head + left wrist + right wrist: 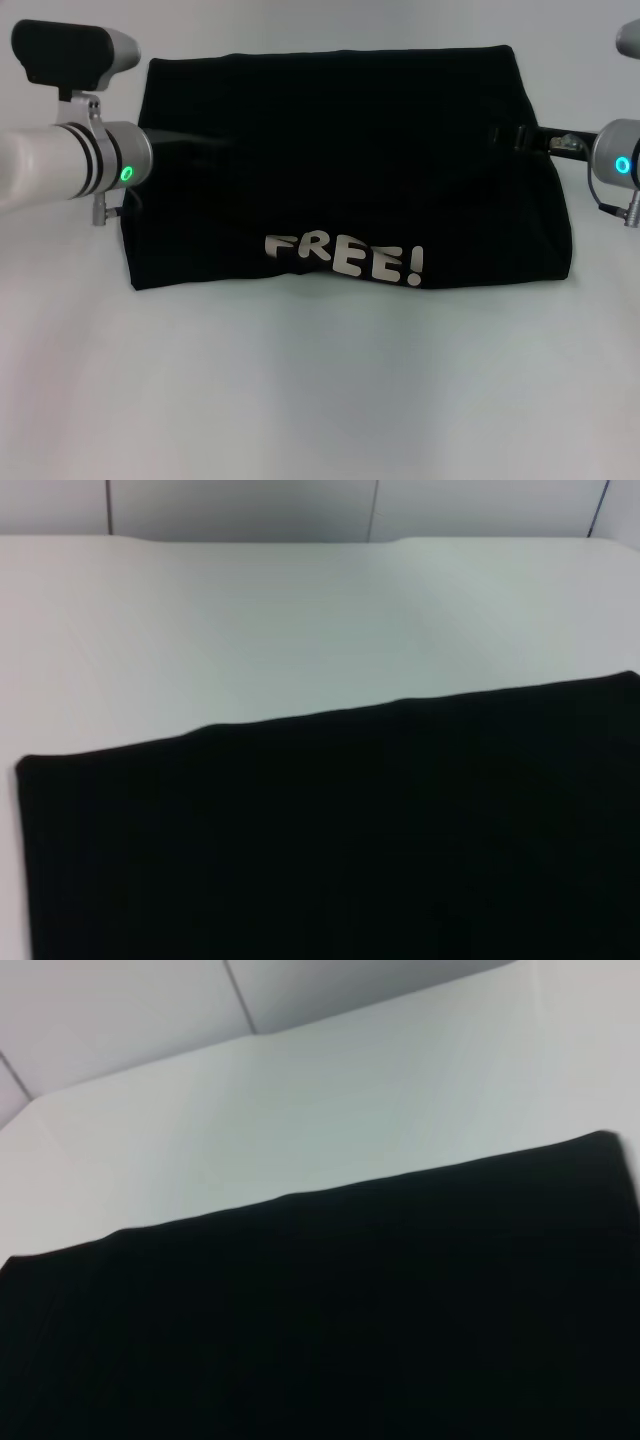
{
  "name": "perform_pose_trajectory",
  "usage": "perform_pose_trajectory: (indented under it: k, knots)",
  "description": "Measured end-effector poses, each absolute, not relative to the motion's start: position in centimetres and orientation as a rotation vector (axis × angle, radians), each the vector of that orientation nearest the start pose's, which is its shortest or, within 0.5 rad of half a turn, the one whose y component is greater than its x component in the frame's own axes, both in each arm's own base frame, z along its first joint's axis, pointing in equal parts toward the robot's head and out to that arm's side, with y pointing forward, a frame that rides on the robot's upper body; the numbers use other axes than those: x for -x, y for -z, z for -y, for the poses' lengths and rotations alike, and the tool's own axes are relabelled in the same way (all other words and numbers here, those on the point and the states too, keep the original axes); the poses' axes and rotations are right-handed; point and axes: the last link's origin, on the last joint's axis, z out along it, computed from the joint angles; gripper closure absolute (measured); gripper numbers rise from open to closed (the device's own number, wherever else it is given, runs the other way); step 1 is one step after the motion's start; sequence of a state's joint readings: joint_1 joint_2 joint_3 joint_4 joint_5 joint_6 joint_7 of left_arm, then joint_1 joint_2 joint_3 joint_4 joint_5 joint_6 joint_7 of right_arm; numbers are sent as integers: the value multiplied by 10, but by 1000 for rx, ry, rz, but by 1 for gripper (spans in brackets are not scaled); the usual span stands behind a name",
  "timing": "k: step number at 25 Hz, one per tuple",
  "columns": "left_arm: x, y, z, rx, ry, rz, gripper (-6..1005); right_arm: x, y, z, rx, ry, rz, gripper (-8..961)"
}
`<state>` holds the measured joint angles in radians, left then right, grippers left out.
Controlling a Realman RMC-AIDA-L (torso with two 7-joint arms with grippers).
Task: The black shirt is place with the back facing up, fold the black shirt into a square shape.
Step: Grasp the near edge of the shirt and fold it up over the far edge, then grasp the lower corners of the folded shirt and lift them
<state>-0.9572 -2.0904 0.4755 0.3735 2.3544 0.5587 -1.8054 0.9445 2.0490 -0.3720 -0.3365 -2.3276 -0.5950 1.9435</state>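
Black shirt (345,170) fills upper centre of head view as a wide rectangle, print showing; left gripper (185,140) and right gripper (520,137) over its side edges, finger state can't tell; keep both level, edges matched.

Left gripper (185,140): black against black cloth in the head view; fingers indistinguishable, state undeterminable. Absent from its own wrist view.
Right gripper (515,135): only a dark link visible at the cloth's right side in the head view; fingertips lost against the fabric.
Black shirt (340,170): sleeves and collar concealed in the fold; fold layers unreadable. Both wrist views crop it at their edges, showing featureless black.
Right arm: cut off by the head view's right edge.
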Motion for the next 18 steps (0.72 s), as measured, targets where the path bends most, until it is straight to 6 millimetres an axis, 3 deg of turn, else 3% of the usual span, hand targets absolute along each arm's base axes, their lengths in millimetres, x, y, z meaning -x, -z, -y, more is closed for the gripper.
perform_pose_trajectory:
  k: [3, 9, 12, 18]
  knots:
    - [239, 8, -480, 2027, 276, 1000, 668, -255, -3, -475, 1902, -465, -1262, 516]
    - [239, -8, -477, 2040, 272, 1018, 447, -260, -17, -468, 1909, -557, -1285, 267]
    - [235, -12, -468, 2098, 283, 1039, 317, -267, -25, -462, 1911, -594, -1304, 265]
    - [228, -21, -454, 2188, 290, 1072, 168, -282, -37, -453, 1915, -599, -1318, 265]
